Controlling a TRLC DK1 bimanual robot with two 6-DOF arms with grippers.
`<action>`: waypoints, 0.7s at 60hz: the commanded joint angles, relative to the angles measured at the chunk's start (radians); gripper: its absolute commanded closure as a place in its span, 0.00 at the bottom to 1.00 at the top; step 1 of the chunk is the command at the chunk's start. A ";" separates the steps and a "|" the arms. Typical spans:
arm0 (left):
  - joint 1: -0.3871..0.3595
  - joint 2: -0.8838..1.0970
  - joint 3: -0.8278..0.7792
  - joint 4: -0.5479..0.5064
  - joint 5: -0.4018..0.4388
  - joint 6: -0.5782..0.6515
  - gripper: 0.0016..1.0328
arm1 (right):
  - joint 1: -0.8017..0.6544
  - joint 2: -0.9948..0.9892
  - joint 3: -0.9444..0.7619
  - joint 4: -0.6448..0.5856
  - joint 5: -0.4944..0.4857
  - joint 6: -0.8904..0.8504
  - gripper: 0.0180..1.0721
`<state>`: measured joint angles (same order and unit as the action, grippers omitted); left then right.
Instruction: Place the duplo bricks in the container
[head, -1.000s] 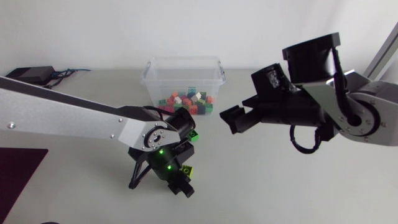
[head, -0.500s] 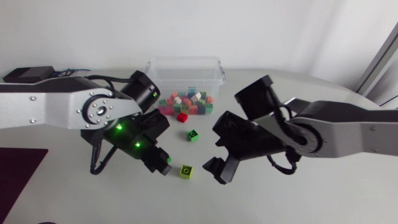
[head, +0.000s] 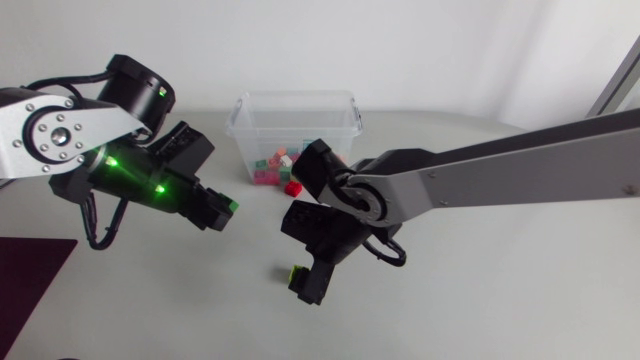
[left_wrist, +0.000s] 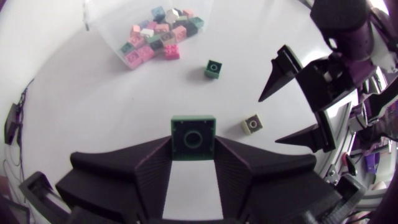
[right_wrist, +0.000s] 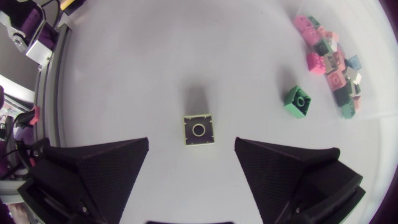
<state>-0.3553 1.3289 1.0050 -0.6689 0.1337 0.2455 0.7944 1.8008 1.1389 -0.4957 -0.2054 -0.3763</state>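
My left gripper (head: 224, 209) hangs above the table left of the clear container (head: 296, 98), shut on a dark green brick (left_wrist: 193, 136) that sits between its fingers. The container holds several coloured bricks (left_wrist: 157, 34). A red brick (head: 293, 187) lies just in front of it. My right gripper (head: 302, 282) is low over a yellow-green brick (right_wrist: 199, 130), open, with one finger on each side and neither touching. Another green brick (right_wrist: 298, 101) lies on the table between that brick and the container; my right arm hides it in the head view.
A dark mat (head: 25, 285) lies at the table's front left corner. My right arm (head: 480, 180) stretches across the table from the right, in front of the container.
My left arm has lifted away to the left with the dark green brick. My right arm has swung down and across, bringing its open gripper over the yellow-green brick.
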 joint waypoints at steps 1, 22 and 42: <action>0.035 -0.014 0.035 0.025 0.023 0.029 0.78 | 0.016 0.063 0.059 -0.043 0.018 -0.038 0.07; 0.078 0.021 0.081 0.135 0.063 0.031 0.78 | 0.016 0.226 0.246 -0.184 0.081 -0.108 0.09; 0.142 0.089 0.133 0.272 0.081 0.023 0.78 | 0.031 0.312 0.317 -0.227 0.110 -0.130 0.32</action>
<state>-0.2287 1.3792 1.1049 -0.4171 0.2047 0.2630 0.8101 2.0777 1.4384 -0.7044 -0.1020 -0.4801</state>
